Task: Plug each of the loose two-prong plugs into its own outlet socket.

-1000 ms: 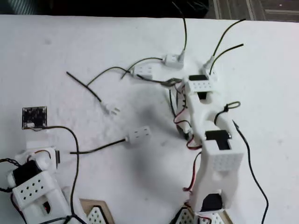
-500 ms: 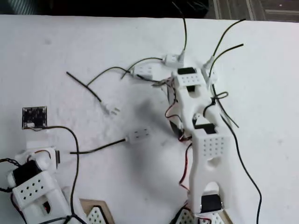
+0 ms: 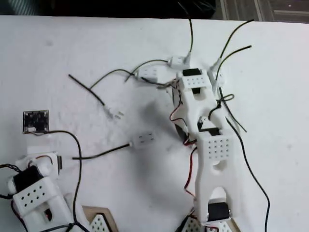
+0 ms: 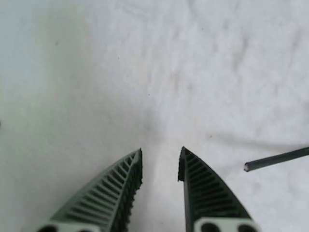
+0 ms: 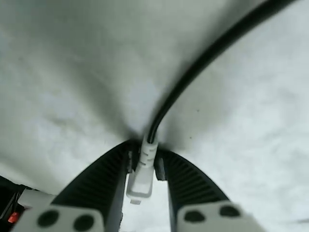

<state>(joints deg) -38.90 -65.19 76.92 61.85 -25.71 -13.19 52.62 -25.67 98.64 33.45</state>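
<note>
My right gripper [image 5: 143,162] is shut on a white two-prong plug [image 5: 141,174] whose black cord [image 5: 203,60] runs away over the white table. From above, that gripper [image 3: 169,86] sits just right of a white outlet socket [image 3: 149,72]. A second socket [image 3: 179,61] lies behind it, and a third socket [image 3: 144,139] lies mid-table on its own cord. A loose plug [image 3: 116,114] rests to the left of centre. My left gripper [image 4: 160,164] is open over bare table, with a cut cord end [image 4: 248,166] beside it. The left arm [image 3: 34,188] stays at the near left corner.
A small black square board [image 3: 35,121] lies at the left. Another white connector [image 3: 216,63] with black cords sits at the back right. Thin black cords [image 3: 91,89] cross the table's middle, and one cord [image 3: 253,169] trails along the right arm.
The right arm has swung left and stretched farther back, carrying the held plug toward the back sockets. The left arm has not moved.
</note>
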